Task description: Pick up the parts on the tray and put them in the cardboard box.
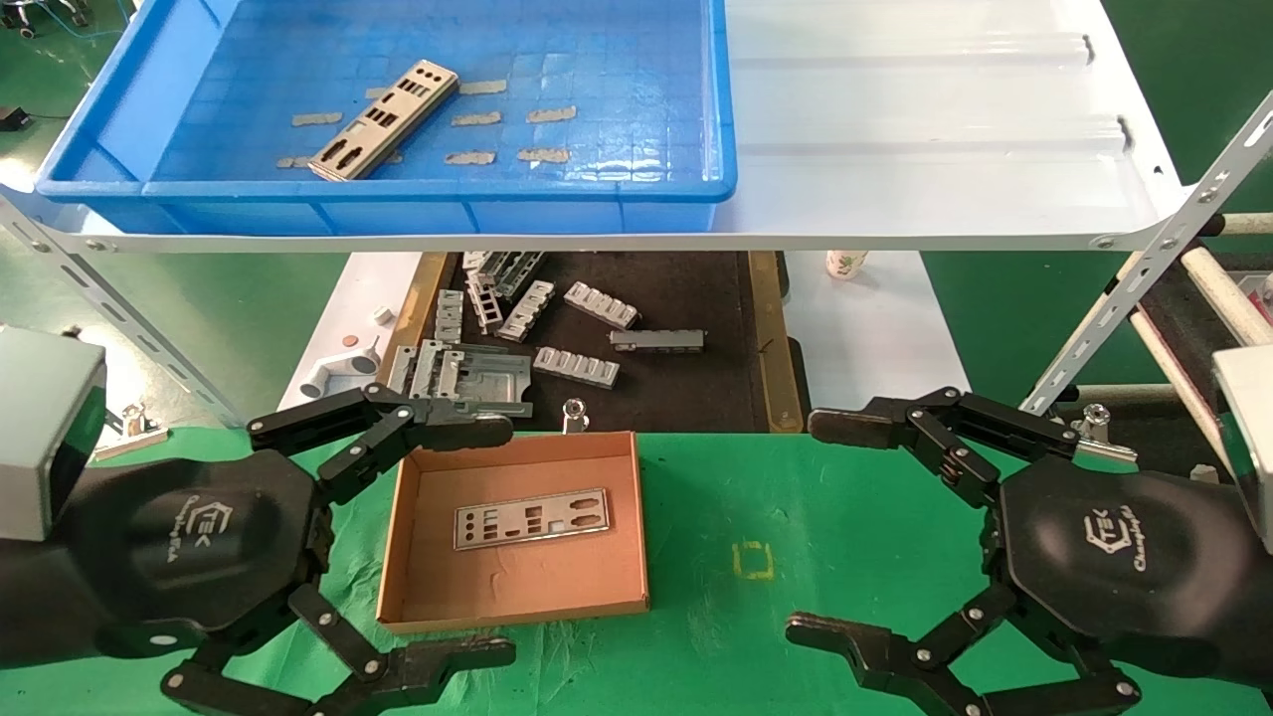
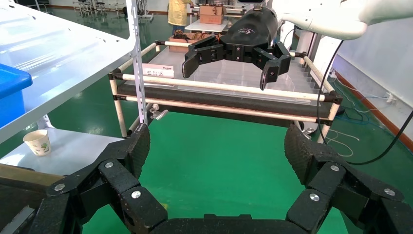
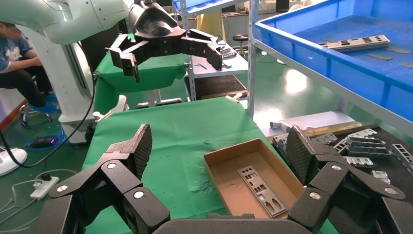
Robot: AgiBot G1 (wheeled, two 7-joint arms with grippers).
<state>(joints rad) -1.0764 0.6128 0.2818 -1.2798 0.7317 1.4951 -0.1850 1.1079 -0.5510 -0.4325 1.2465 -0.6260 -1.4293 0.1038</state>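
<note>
The white metal shelf (image 1: pixel 925 119) spans the far side of my view, smooth and glossy, held on perforated grey struts. On its left half sits the tray (image 1: pixel 149 89), a big bright blue plastic bin with low walls, a grid-moulded floor and ragged tan tape patches. One part (image 1: pixel 386 119) lies in it at a slant toward its left side: a thin, flat, silvery plate punched with round and rectangular holes.

Below me, a wrinkled green cloth (image 1: pixel 855 497) covers the work surface. Beyond it, under the shelf, lies a black mat (image 1: pixel 686 298) with wood-coloured edges, scattered with chunky grey slotted brackets (image 1: pixel 577 366).

My left gripper (image 1: pixel 438 537) hangs at the near left, its black, ribbed fingers spread wide and holding nothing, one fingertip over the far left corner of the cardboard box (image 1: pixel 517 607). That box is shallow, brown and lidless, resting on the cloth just beside my left gripper. Flat on its floor lies a second part (image 1: pixel 532 518), the same thin perforated silver plate, lengthwise across the middle.

My right gripper (image 1: pixel 825 527) hovers at the near right over bare cloth, well apart from the box, fingers likewise splayed open and empty.

A small yellow square mark (image 1: pixel 753 560) sits on the cloth between my grippers. A paper cup (image 1: pixel 845 264) stands under the shelf edge.
</note>
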